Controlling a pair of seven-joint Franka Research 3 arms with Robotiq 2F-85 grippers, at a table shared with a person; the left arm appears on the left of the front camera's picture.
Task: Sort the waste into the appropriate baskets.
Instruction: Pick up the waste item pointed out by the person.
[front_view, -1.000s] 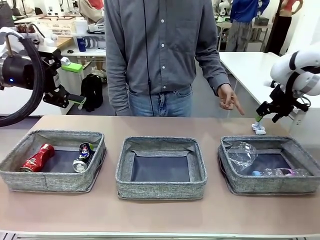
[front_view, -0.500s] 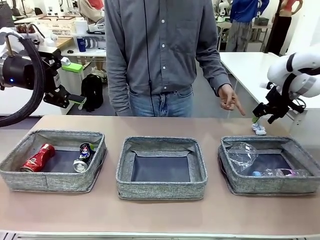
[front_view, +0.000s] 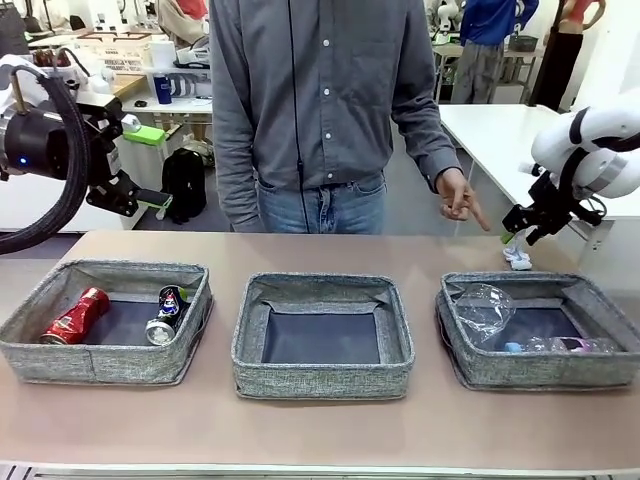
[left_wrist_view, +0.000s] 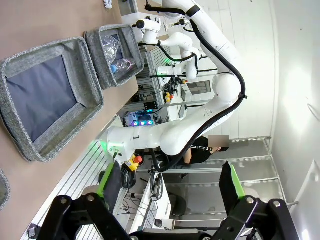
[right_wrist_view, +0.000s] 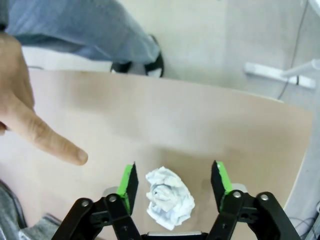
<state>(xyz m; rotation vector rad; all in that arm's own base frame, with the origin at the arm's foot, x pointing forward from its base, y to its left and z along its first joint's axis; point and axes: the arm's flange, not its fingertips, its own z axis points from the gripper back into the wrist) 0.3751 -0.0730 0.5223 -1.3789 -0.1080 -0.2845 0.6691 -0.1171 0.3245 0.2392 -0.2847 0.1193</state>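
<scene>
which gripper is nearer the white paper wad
The right gripper: its open fingers straddle the white paper wad on the table behind the right basket. The left gripper hangs open far off, above the left basket.

three baskets (front_view: 322, 340), two cans (front_view: 120, 315), one bottle (front_view: 548, 345), one paper wad (front_view: 518, 258)

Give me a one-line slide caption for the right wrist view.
Right gripper open astride the white paper wad on the table, person's finger pointing.
</scene>
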